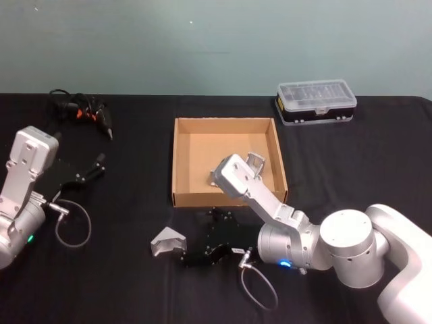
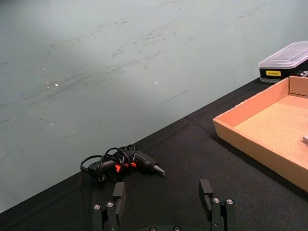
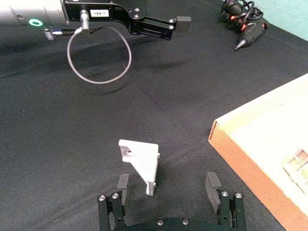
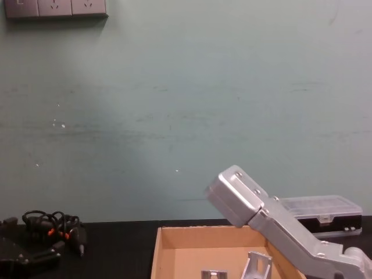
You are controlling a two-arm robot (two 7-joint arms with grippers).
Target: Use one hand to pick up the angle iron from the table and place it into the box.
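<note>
Grey metal, the angle iron (image 1: 167, 241) lies on the black worktop (image 1: 121, 283) in my head view, just in front of the box (image 1: 181, 162), with my right claw (image 1: 192, 255) low beside it. My left claw (image 1: 91, 169) sits well off to the left. In my right wrist view my right claw's fingers (image 3: 123, 184) stand apart around the angle iron (image 3: 142, 163) — not closed on it. My left wrist view shows my left claw's fingers (image 2: 119, 194) spread wide, near the cable tangle (image 2: 120, 162). From my chest view, brackets (image 4: 256, 267) already lie inside the box.

Both tools (image 3: 169, 190) (image 2: 163, 198) open, only the right low.
</note>
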